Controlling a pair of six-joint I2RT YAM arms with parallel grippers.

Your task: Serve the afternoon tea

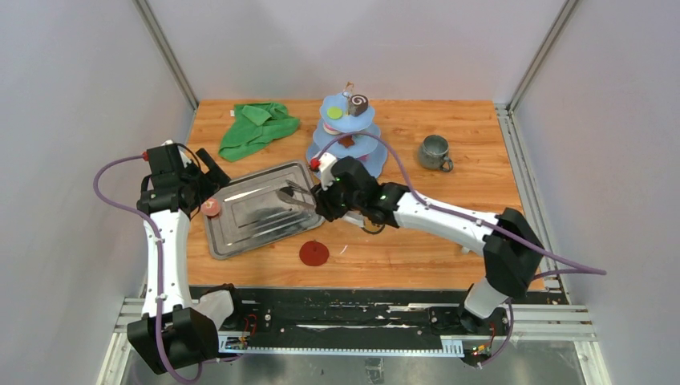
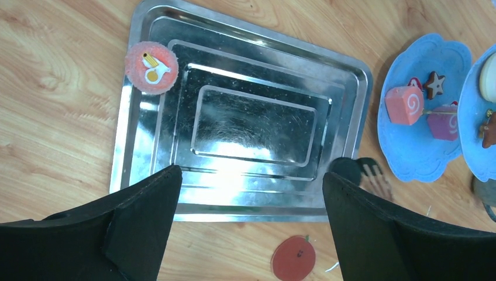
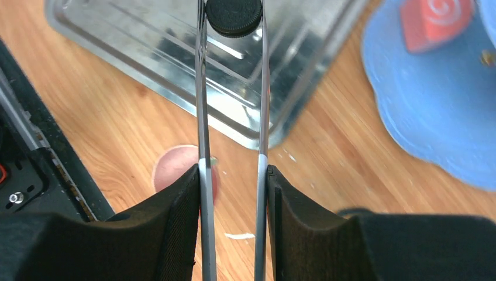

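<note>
Black disc [image 3: 234, 14] | round, flat, matte | pinched between steel tongs [image 3: 202, 117]

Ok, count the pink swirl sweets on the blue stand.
2, both on its lower plate: a salmon one beside the brown star, and a magenta one next to it. Others may hide beneath the upper tiers.
</note>
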